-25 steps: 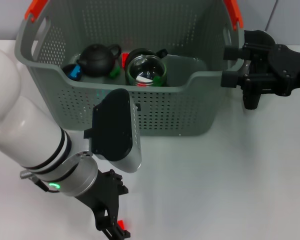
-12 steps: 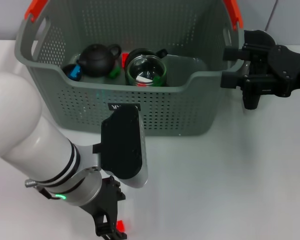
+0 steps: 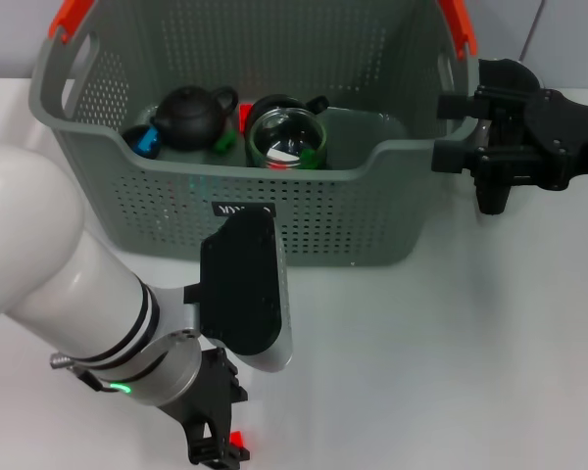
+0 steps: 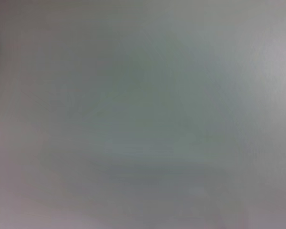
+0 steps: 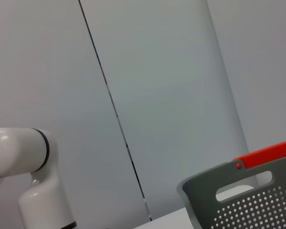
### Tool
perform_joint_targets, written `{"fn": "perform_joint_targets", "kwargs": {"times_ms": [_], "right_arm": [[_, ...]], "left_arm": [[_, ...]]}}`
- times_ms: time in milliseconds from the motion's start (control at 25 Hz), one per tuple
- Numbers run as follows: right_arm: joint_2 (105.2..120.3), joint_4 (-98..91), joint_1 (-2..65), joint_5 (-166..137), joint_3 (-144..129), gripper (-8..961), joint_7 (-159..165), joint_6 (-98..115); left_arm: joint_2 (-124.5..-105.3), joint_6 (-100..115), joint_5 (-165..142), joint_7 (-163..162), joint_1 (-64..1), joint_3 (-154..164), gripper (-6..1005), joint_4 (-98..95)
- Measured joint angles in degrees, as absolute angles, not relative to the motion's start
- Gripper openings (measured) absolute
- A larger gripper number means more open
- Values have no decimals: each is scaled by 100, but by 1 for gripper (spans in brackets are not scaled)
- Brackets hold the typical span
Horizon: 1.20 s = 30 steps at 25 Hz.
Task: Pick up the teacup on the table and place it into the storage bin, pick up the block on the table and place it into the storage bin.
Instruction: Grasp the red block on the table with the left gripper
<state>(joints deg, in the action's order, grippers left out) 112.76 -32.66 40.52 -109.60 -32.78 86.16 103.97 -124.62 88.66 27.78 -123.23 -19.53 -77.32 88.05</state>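
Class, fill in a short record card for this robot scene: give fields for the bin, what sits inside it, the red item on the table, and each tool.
bin: grey-green perforated storage bin, orange-red handle ends, on the white table
contents: black teapot, glass cup, small blue, red and green pieces
block: red block on the table at the near edge
left tool: left tool low over the table, at the block
right tool: right tool beside the bin's right end, holding nothing

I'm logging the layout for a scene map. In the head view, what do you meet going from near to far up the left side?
Red block at the left gripper → black label on the storage bin → black teapot inside → orange-red handle end.
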Motion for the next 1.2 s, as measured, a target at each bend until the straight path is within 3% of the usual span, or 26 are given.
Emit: {"fn": "perform_joint_targets", "kwargs": {"times_ms": [400, 960, 1200], "right_arm": [[11279, -3268, 4043, -10960, -3271, 941, 8609, 10388], [11297, -3270, 4033, -10960, -3269, 940, 8587, 10388], [11294, -3270, 4006, -10960, -3249, 941, 8572, 10389]], "left_arm": [[-12454, 8862, 2777, -12339, -1974, -7708, 605, 8750], [-12454, 8746, 2662, -12346, -1963, -7640, 555, 8673], [-12454, 8764, 2644, -12364, -1959, -7598, 447, 8714]]}}
